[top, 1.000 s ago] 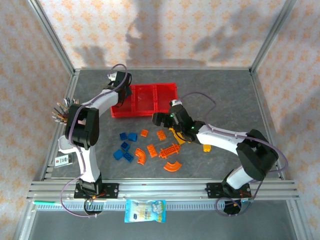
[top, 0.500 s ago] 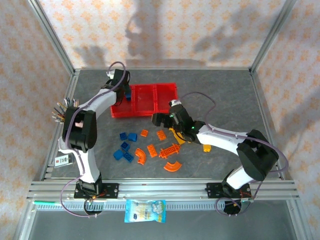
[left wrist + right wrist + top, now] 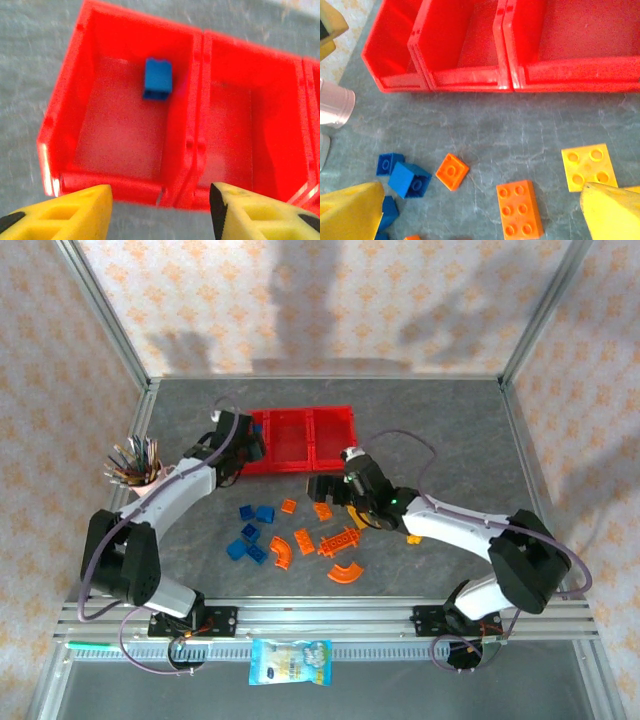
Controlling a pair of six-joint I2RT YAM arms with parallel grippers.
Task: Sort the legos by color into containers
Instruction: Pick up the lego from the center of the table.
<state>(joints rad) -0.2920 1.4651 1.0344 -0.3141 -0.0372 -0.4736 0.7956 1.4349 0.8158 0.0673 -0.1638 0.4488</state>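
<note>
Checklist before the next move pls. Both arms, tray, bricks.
1. Left claw empty, jaws apart: ok.
2. Blue brick lying inside the tray's end compartment: ok.
3. Right claw open, nothing held: ok.
4. Orange brick in line with the right claw, apart from the yellow brick: ok.
5. Right claw's height above the table: well clear.
6. Sorting done: not ok, loose bricks lie on the table.

Bright light from the near side throws soft arm shadows up the back wall [image 3: 330,300]. The left wrist view runs smeared, the red tray [image 3: 197,100] oversaturated, white glare on its near-left corner. The right wrist view is crisper, with the yellow fingers [image 3: 350,215] blurred.
</note>
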